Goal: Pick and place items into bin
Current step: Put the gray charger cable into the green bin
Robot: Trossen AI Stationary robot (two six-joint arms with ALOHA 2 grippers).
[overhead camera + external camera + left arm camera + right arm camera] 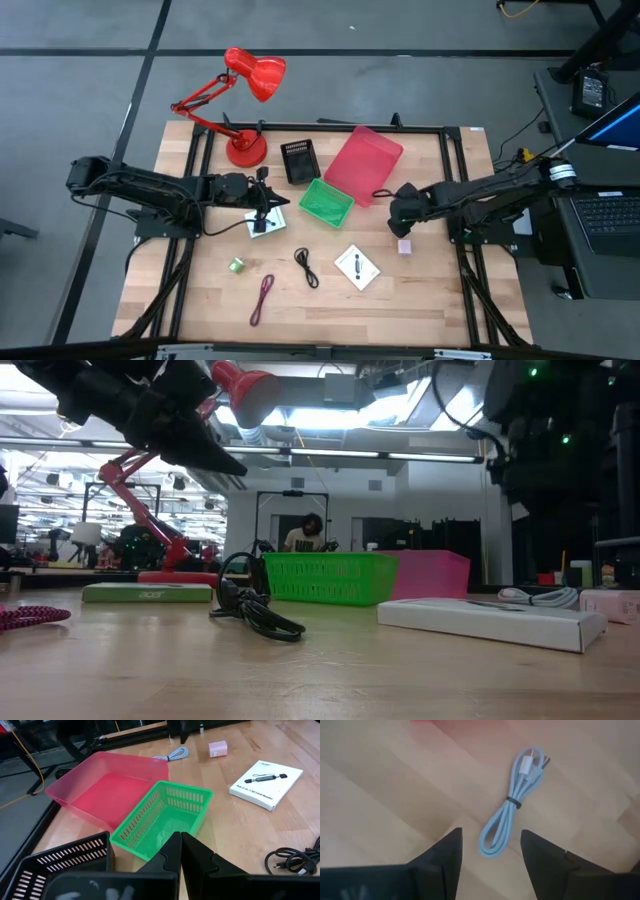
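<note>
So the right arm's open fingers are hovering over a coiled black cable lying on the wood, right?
Not quite: the cable is light blue, not black, as the right wrist view shows. The right gripper does hover above it with open fingers, and it lies on the wooden table.

Even, bright overhead light; ceiling strips glare in the low view, the near desk is blurry.
</note>
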